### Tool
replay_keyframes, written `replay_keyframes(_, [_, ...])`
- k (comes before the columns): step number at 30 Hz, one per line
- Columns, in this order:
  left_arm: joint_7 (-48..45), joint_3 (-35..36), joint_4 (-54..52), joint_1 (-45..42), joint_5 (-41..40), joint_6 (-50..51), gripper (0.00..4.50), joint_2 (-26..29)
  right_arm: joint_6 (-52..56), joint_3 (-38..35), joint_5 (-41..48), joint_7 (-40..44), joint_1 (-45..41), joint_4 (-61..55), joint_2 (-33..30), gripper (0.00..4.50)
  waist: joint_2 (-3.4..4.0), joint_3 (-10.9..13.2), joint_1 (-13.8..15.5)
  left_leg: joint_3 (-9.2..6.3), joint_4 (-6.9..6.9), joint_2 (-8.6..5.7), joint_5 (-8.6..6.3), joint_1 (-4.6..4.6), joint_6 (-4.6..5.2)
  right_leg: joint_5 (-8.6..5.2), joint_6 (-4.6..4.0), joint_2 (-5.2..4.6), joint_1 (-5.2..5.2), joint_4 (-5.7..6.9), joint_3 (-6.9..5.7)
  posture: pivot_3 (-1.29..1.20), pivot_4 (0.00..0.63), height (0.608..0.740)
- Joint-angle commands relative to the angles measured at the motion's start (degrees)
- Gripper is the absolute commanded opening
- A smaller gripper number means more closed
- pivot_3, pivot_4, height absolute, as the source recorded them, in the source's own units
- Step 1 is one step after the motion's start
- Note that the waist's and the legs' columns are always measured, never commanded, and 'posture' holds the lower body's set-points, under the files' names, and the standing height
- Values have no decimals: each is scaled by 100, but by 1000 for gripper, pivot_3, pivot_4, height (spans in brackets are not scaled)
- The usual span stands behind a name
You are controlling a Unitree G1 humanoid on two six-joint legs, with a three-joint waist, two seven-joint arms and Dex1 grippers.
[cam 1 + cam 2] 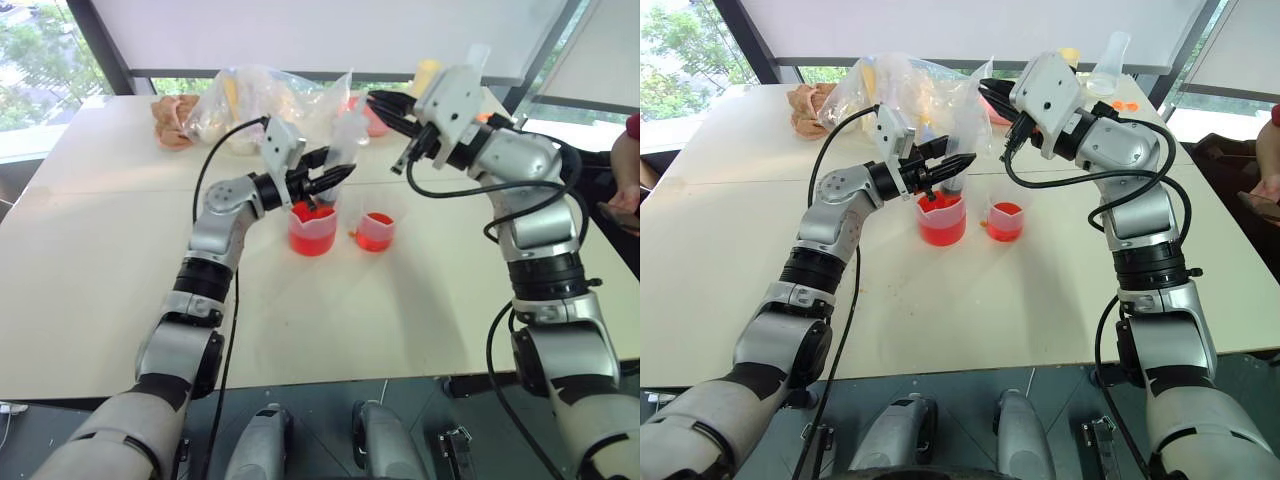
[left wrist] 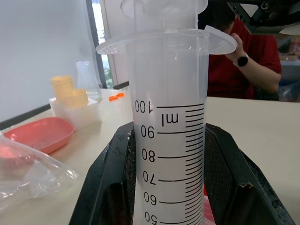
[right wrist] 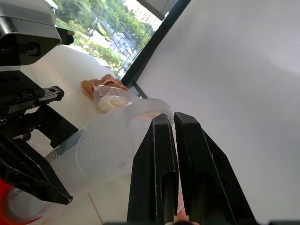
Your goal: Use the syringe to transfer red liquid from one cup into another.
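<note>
Stage of transfer: I hold the syringe (image 1: 958, 150) upright in my left gripper (image 1: 945, 166), its fingers (image 2: 112, 187) clamped on either side of the barrel, tip lowered into the beaker (image 1: 942, 220). Through the barrel I see no red liquid at the marks in the left wrist view, so I judge the draw not yet made. The beaker holds red liquid (image 1: 942, 232) to about half its height; the small cup (image 1: 1004, 222), just beside it, already has some red in its lower part. Left to do: pull the plunger, lift, shift to the cup, discharge.

My right gripper (image 3: 174, 123) is closed at the plunger's top flange (image 3: 140, 108), above the barrel; whether it truly pinches the flange I cannot tell. Both vessels stand on the table (image 1: 1040, 300).
</note>
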Motion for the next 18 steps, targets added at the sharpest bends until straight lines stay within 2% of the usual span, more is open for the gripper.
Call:
replay_keyframes(1, [-160,-144,71,268,144,163,1417,51,-264,-773,77,-528,-549,-114,-260,48,0,0,0,0,0,0,0,0,0,0,0,0,0,0,0,0,150,740])
replay_keyframes(17, [-99,-6,-36,248,42,287,1417,56,7,-712,288,-423,-492,-264,-282,48,0,0,-1,-1,0,0,0,0,0,0,0,0,0,0,0,0,150,740])
replay_keyframes(18, [-73,36,-39,219,9,304,1417,53,33,-702,306,-417,-471,-284,-269,316,0,0,-1,-1,0,0,0,0,0,0,0,0,0,0,0,0,150,740])
